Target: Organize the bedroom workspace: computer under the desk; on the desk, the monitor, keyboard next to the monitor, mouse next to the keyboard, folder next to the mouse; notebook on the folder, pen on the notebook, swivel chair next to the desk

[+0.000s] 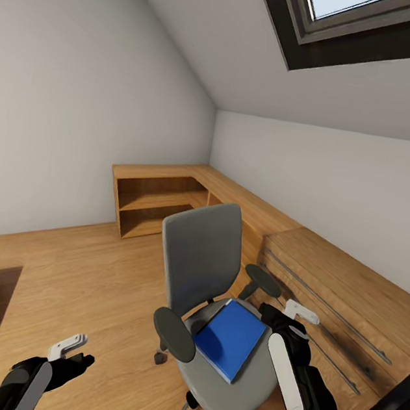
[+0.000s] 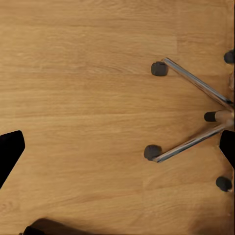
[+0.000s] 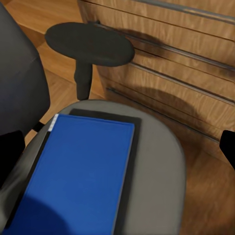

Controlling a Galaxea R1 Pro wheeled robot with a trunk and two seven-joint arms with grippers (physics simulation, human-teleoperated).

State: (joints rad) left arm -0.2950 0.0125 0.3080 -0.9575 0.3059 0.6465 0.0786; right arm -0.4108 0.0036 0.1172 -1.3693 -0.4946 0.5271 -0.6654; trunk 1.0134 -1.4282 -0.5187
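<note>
Nearest: left gripper (image 1: pixel 72 347) low over bare wood floor (image 1: pixel 89 279), fingers spread apart, holding nothing; its wrist camera looks down on the chrome star base (image 2: pixel 193 142) and casters. Right gripper (image 1: pixel 290 313) poised just over the far edge of the seat of the swivel chair (image 1: pixel 204 257); its wrist view has dark finger tips at either margin, wide apart, nothing between them. The folder (image 1: pixel 229 339), bright blue, lies flat on the grey seat, between the two black armrests, untouched. Beyond the chair: a light wooden drawer chest (image 1: pixel 336 297) just beside it, then a low wooden corner shelf unit (image 1: pixel 159 201) against the walls, a skylight (image 1: pixel 365 12) above. Progress, judged: early. Folder not yet lifted from the chair, so the stack of notebook and pen on it is also outstanding, and the chair is not placed. Desk, monitor, keyboard, mouse and computer cannot be checked from here. Chair's base is largely cut off in the head view.
</note>
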